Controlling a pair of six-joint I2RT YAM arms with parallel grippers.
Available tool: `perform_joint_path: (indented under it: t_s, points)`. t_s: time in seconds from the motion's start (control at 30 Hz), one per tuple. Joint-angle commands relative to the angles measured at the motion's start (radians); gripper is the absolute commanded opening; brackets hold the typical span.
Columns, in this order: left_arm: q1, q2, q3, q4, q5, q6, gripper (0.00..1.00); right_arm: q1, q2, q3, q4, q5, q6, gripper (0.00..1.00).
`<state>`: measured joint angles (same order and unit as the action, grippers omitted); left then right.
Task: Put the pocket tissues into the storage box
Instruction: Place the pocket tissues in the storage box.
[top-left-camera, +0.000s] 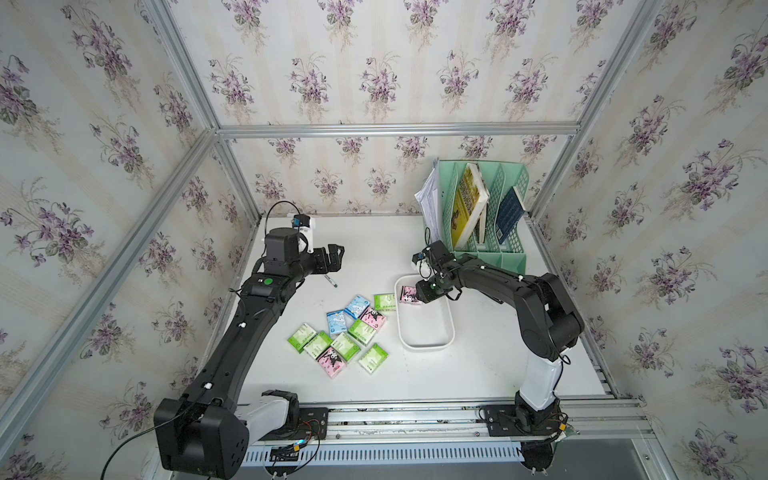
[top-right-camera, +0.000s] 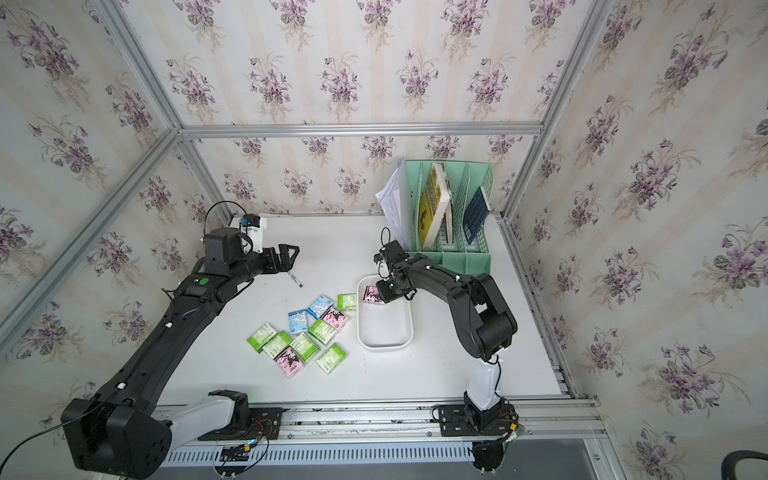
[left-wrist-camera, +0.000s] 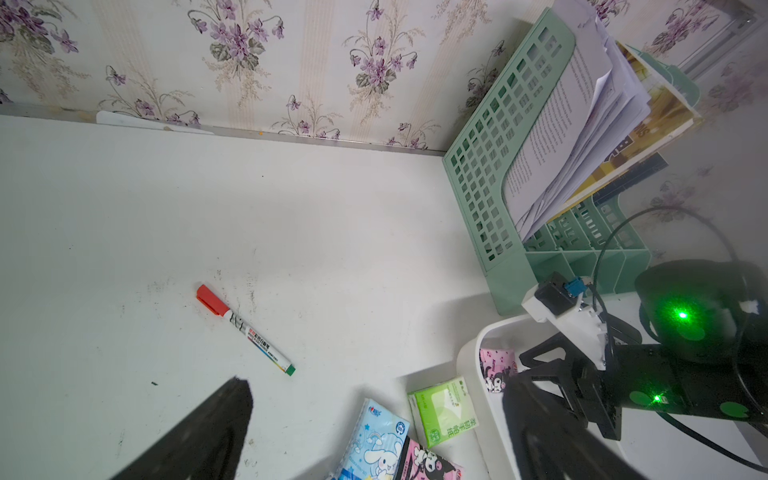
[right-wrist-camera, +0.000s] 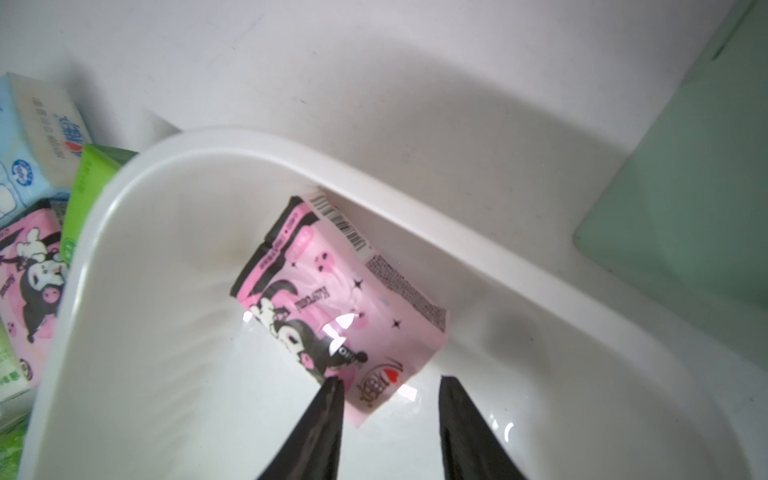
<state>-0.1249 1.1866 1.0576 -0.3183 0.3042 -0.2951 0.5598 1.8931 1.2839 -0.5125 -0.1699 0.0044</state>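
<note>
In both top views the right gripper (top-left-camera: 420, 296) hides part of the pink cartoon-printed plastic tissue packet (top-left-camera: 407, 294) lying in the shallow white plastic tray (top-left-camera: 428, 345). In the right wrist view the picture's edge cuts the light blue packet (right-wrist-camera: 25, 166), and the mint-green organiser (right-wrist-camera: 685, 208) is blurred.

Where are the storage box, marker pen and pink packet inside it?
storage box (top-left-camera: 424, 346): in a top view, near rim.
marker pen (left-wrist-camera: 245, 330): left wrist view, white barrel.
pink packet (right-wrist-camera: 332, 291): right wrist view, printed face.

Red-capped marker (left-wrist-camera: 245, 330) lies flat; green organiser (top-left-camera: 498, 262) holds books (top-left-camera: 465, 208), papers (top-left-camera: 428, 199).
</note>
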Motion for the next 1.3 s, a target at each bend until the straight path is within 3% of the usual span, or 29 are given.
perform_joint_path:
  t_s: [0.0, 0.37, 0.63, 0.8, 0.87, 1.27]
  points:
    - [0.000, 0.002, 0.008, 0.008, 0.013, -0.001, 0.99, -0.001, 0.010, 0.001, 0.028, -0.040, 0.005, 0.43]
    - [0.000, -0.006, 0.008, -0.024, -0.014, 0.012, 0.99, -0.001, 0.046, 0.033, 0.069, -0.095, 0.032, 0.35]
    - [0.000, -0.003, 0.007, -0.021, -0.013, 0.005, 0.99, -0.003, 0.016, 0.053, 0.103, -0.076, 0.034, 0.43]
    - [0.001, -0.006, 0.001, -0.019, -0.014, 0.005, 0.99, -0.008, -0.049, 0.007, 0.111, -0.034, 0.043, 0.46]
    - [0.001, -0.005, 0.001, -0.019, -0.014, 0.005, 0.99, -0.054, -0.085, -0.021, 0.111, -0.011, 0.048, 0.46]
    - [-0.001, -0.008, -0.005, -0.008, -0.010, -0.014, 0.99, -0.076, -0.129, -0.128, 0.082, 0.046, 0.058, 0.41]
